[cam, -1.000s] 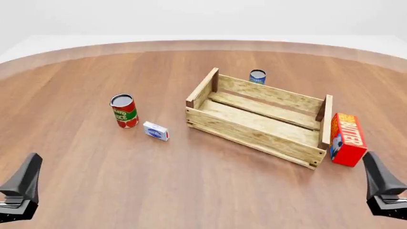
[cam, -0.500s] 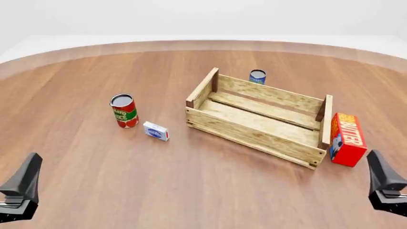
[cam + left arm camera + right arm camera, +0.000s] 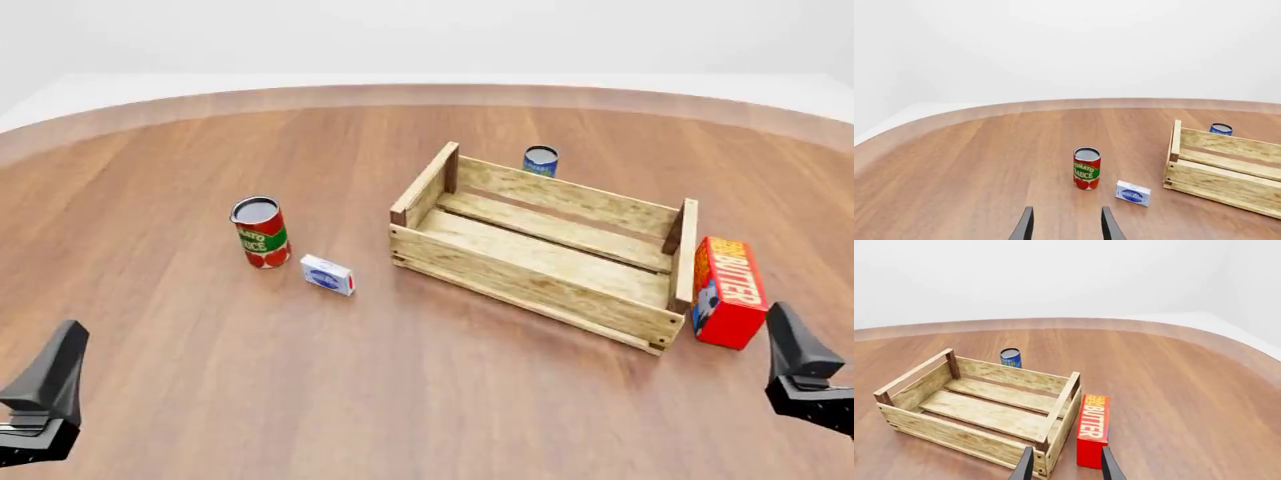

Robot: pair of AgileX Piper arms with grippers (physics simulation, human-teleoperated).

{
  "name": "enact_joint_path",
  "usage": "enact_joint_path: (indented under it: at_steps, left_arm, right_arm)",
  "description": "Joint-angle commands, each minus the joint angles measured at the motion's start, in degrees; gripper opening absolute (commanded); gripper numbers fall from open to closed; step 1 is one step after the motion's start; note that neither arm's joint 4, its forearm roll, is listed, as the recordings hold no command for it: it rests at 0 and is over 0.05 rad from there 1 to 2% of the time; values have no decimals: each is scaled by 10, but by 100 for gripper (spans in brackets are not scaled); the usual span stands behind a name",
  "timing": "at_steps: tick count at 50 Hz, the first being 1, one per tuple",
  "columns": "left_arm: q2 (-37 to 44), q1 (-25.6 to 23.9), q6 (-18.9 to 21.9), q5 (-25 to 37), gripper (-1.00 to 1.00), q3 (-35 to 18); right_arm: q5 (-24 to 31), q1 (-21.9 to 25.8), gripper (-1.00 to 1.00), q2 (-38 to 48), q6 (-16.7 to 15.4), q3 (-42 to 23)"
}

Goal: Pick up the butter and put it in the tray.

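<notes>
Red butter carton (image 3: pixel 729 291) lay flat just beside the tray's (image 3: pixel 534 290) right end, outside it, maybe touching. Your right gripper (image 3: pixel 1062 466) hung near it, fingers parted with a gap, gripping nothing. Your left gripper (image 3: pixel 1064 226) sat the same, near side, well apart from the tomato sauce can (image 3: pixel 259 232).

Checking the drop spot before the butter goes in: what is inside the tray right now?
Nothing lies in the tray; only its bare slat floor shows. The near wall hides a strip of the floor in the front view. The butter lies outside, by its right end.
</notes>
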Motion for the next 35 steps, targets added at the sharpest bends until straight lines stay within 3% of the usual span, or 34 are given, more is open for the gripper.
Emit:
enact_joint_path:
  at_steps: [1,22,35]
  left_arm:
    - [0,0,0,0,100,0]
    - [0,0,0,0,100,0]
    - [0,0,0,0,100,0]
  right_arm:
    - [-49,-6,100,57,7,0]
    - [-76,-24,100,105,7,-10]
    - [-124,-34,100,164,10,-9]
